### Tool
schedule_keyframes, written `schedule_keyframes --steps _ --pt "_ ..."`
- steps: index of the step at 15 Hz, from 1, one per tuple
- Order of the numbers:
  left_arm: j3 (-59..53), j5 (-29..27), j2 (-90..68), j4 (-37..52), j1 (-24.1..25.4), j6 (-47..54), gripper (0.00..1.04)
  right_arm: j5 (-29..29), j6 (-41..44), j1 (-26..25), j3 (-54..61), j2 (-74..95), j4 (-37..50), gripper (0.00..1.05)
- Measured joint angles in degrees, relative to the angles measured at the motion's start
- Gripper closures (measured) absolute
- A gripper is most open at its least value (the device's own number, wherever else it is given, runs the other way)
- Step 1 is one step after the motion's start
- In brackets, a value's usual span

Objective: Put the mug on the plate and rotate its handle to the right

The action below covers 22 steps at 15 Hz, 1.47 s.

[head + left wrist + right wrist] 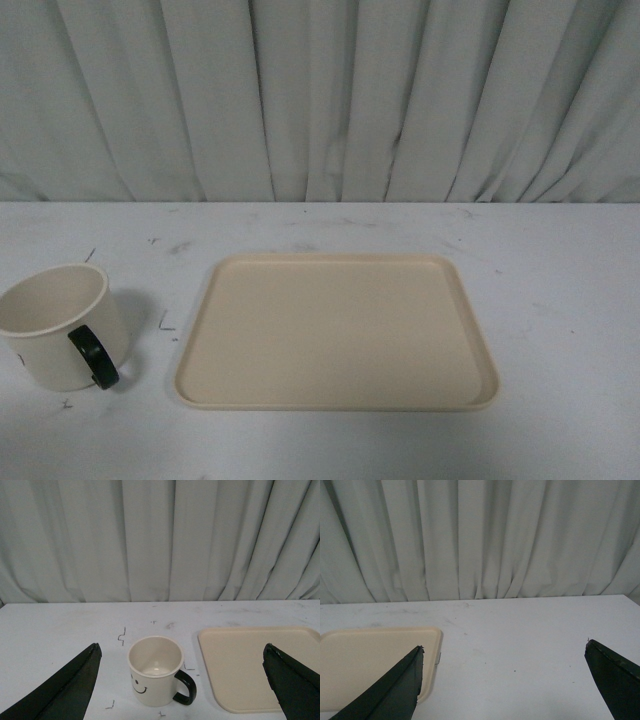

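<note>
The mug (62,325) is seen standing upright on the white counter (560,300). It is placed at about 9 o'clock from the plate (337,330), near it but not touching. Its dark handle (94,357) is turned toward about 5 o'clock (toward the camera). The left fingers (70,690) are spread wide, with nothing held. The right fingers (395,690) are spread wide too.
</note>
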State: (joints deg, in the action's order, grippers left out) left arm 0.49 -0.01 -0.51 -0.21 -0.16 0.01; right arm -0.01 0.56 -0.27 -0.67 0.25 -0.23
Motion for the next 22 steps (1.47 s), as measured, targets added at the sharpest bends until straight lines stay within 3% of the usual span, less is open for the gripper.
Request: schedule_keyframes --steps 4,5,7,8,9,12,15,22 --pt "0.0 0.0 0.0 0.0 0.0 0.0 0.07 0.0 0.0 0.0 0.0 0.0 0.0 0.06" --pt "0.1 2.6 -1.5 2.4 1.8 -0.2 0.07 0.0 0.0 0.0 0.0 0.0 0.0 0.06" --pt "6.6 6.3 -18.3 12.6 8.0 -1.6 0.07 0.0 0.0 0.0 0.0 0.0 0.0 0.06" --pt "11.9 5.0 -26.4 14.3 7.1 -1.1 0.07 0.0 0.0 0.0 0.0 0.0 0.0 0.06" --pt "17.7 5.2 -35.4 13.9 6.1 0.6 0.07 0.0 0.0 0.0 0.0 0.0 0.0 0.06" --pt "32.7 6.6 -60.1 1.7 4.2 1.7 0.07 0.0 0.0 0.0 0.0 0.0 0.0 0.06" --pt "44.8 7.5 -73.3 -8.4 3.8 1.4 0.07 0.0 0.0 0.0 0.0 0.0 0.0 0.06" --pt "51.2 4.0 -94.1 -6.0 6.6 -2.7 0.07 0.0 0.0 0.0 0.0 0.0 0.0 0.06"
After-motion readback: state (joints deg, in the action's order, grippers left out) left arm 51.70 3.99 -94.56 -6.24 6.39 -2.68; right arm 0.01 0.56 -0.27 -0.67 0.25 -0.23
